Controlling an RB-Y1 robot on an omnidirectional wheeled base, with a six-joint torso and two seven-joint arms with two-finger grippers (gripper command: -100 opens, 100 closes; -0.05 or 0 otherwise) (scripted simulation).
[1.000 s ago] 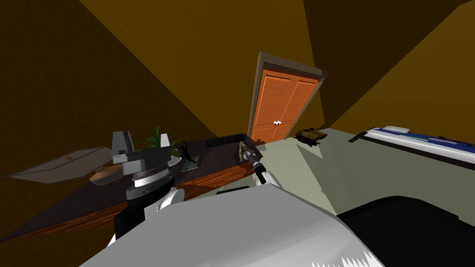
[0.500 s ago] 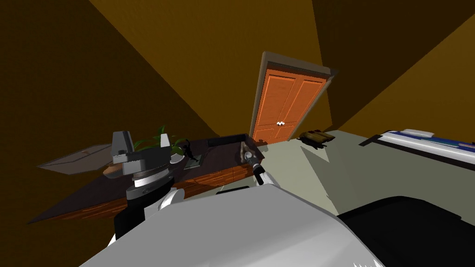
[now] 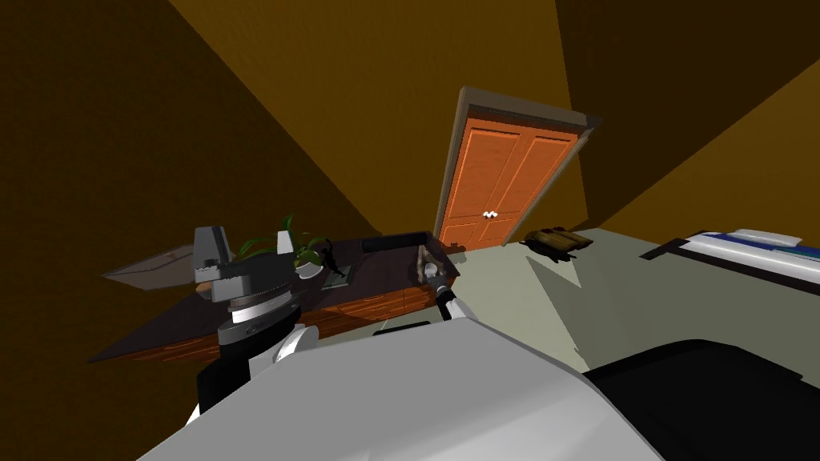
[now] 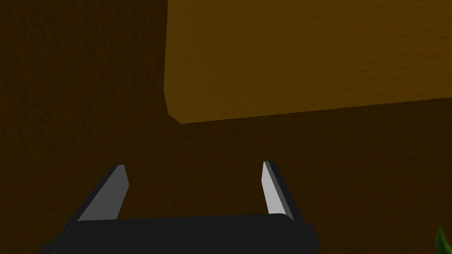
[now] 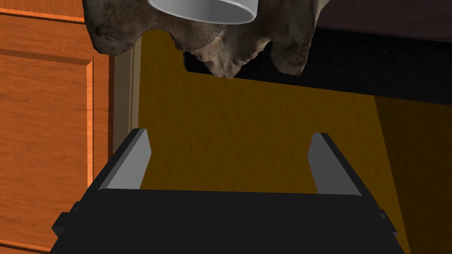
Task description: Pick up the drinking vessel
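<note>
Cup: a plain pale grey cup (image 5: 207, 9) is at the end of the dark-topped surface (image 3: 376, 264) nearest the orange door (image 3: 504, 184). Its round edge shows ahead of the right tool, past the blade tips and not between them.

Brown lump: a mottled, bone-coloured lump (image 5: 132, 26) with jagged lower edges sits right behind the cup, on the same door-side end. Whether the two touch cannot be told.

Right tool: the right tool (image 5: 230, 134) is spread wide and holds nothing. Its two grey blades point toward the cup and lump, with the door's wood panels off to one side and a yellow wall beyond the blades.

Left tool: the left tool (image 3: 247, 240) is raised above the stretch of the surface farther from the door, blades wide apart and empty.

Plant: a green leafy plant (image 3: 298, 240) stands on the surface just beside the left tool, on the side toward the door.

Surface: long, with a dark top and reddish wood drawer fronts. It runs along the brown wall and ends just short of the door.

Door: two orange panels, shut, with small pale knobs at the middle, set in a grey frame.

Floor: the floor (image 3: 560, 304) is pale grey-green, and a brown bundle (image 3: 556, 240) lies on it near the door's foot.
</note>
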